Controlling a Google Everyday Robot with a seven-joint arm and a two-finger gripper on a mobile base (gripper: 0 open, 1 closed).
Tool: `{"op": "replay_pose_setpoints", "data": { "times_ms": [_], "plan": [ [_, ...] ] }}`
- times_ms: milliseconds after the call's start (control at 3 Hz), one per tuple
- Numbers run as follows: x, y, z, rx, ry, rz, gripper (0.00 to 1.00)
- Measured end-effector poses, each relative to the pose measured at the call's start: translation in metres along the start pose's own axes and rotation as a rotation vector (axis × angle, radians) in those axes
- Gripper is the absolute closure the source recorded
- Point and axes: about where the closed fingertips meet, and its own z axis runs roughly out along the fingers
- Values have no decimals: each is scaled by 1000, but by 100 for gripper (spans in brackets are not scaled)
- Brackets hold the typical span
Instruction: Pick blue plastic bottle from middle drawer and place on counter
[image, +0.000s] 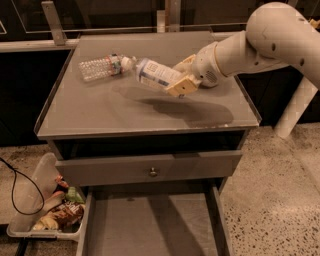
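My gripper (180, 76) is shut on the blue plastic bottle (155, 74), a pale-blue bottle with a white label. It holds the bottle tilted, cap end pointing left, just above the grey counter (105, 112). The bottle's cap end is close to the cap of a clear ribbed water bottle (104, 67) lying on the counter's back left. The middle drawer (150, 230) is pulled open below, and its flat grey floor is bare.
A closed grey drawer front with a small round knob (153, 172) sits above the open drawer. A white bin of snack packets (47, 210) stands on the floor at left, beside a black cable (15, 185). A white post (295, 110) stands at right.
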Motion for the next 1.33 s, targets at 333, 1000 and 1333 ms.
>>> {"op": "replay_pose_setpoints", "data": {
  "times_ms": [333, 1000, 1333],
  "plan": [
    [-1, -9, 20, -18, 2, 32, 100],
    [2, -14, 45, -48, 19, 66, 100],
    [5, -13, 50, -54, 29, 72, 100]
  ]
}}
